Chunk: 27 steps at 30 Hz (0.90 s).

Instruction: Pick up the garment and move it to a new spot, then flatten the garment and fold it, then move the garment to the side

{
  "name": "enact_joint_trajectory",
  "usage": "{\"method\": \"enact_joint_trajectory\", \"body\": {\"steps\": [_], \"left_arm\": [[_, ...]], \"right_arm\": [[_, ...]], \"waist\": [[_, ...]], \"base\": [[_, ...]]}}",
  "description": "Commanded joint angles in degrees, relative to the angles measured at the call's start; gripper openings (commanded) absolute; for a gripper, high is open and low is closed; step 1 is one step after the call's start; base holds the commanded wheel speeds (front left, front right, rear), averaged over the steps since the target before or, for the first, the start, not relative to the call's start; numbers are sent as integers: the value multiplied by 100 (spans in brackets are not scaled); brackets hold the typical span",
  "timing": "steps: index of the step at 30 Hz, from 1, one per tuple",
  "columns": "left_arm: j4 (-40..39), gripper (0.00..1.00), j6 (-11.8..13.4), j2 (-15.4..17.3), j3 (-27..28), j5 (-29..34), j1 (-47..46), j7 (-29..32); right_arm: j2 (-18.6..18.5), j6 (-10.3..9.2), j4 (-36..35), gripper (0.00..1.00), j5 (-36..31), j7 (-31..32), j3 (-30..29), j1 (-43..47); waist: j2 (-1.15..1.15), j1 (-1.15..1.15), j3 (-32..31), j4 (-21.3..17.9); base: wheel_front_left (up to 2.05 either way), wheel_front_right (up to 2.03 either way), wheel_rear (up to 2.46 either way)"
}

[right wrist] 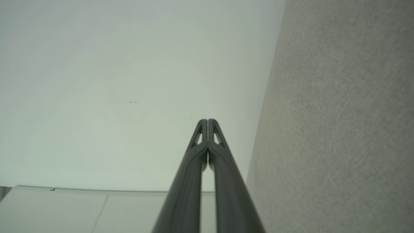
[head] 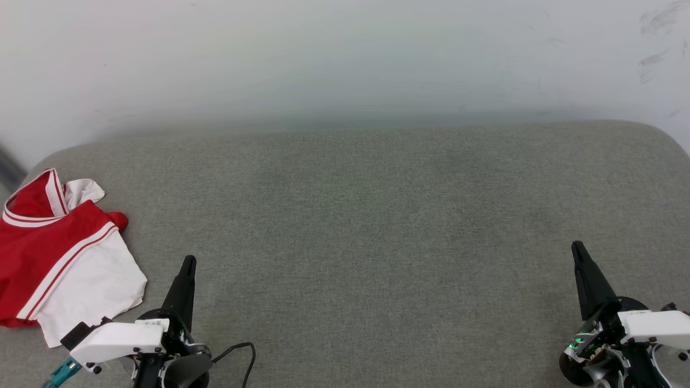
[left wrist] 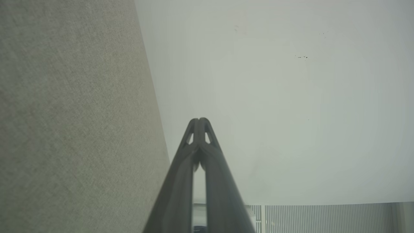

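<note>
The garment (head: 59,253), a red shirt with white sleeves and red-and-white striped trim, lies crumpled at the far left of the grey cushioned surface (head: 366,226), partly cut off by the head view's left edge. My left gripper (head: 188,262) stands shut just to the right of it, not touching it, with nothing held. Far off at the lower right my right gripper (head: 577,248) is shut and empty too. Both wrist views show the fingertips pressed together: the left gripper (left wrist: 199,120) and the right gripper (right wrist: 207,121) point toward the white wall.
A white wall (head: 345,59) rises behind the grey surface, with scuff marks at the upper right. A black cable (head: 240,353) loops beside my left wrist. The surface's rounded back corners show at both sides.
</note>
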Motion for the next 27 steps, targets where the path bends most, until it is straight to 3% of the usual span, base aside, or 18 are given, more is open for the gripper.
{"method": "enact_joint_trajectory", "body": {"steps": [1,22,23,27], "left_arm": [[5,0,-15,-5,8,9,-42,19],[5,0,-15,-5,8,10,-42,19],[1,100,0,-1,0,0,0,-2],[159,100,2,-26,-25,4,157,-26]], "right_arm": [[22,0,2,0,-27,4,4,-63],[22,0,2,0,-27,3,4,-63],[0,0,2,100,-1,-3,0,0],[3,-1,174,100,-7,-19,11,155]], "waist": [[0,0,0,0],[0,0,0,0],[0,0,0,0],[0,0,2,0]], "base": [[0,0,0],[0,0,0],[0,0,0],[0,0,0]]}}
